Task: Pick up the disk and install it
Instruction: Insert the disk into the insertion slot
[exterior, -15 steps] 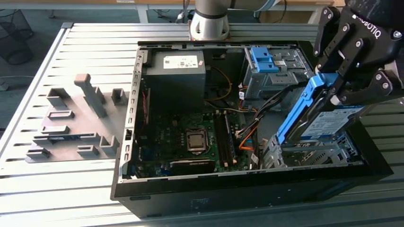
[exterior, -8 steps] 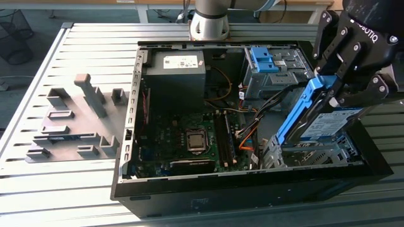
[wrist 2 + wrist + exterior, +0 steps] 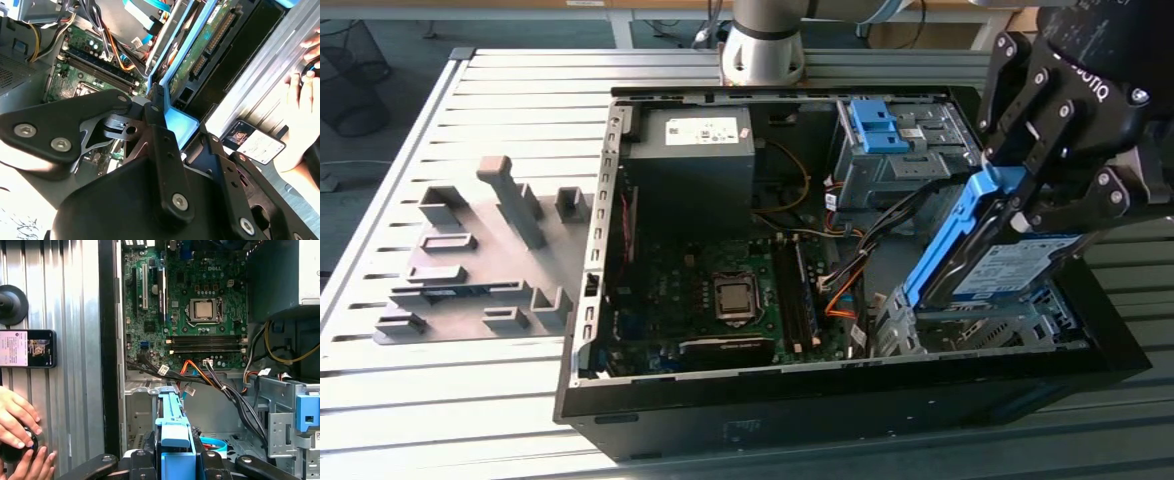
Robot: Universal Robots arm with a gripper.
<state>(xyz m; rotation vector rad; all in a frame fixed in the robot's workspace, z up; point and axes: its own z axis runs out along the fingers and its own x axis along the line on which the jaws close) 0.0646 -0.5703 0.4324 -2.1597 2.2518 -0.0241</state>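
Releasing the disk, jaws opening, over open computer case, slatted metal table.

Labels and print around the open computer case; none of it can be read out.

Inside the computer case, the grey power-supply box carries a small white label with dark print too fine to make out. The disk, being released over the case's drive cage, bears a white-and-blue label with illegible lines. White lettering marks the motherboard on the case floor. Outside the case, on the slatted table, a phone shows a lit screen of unreadable text.
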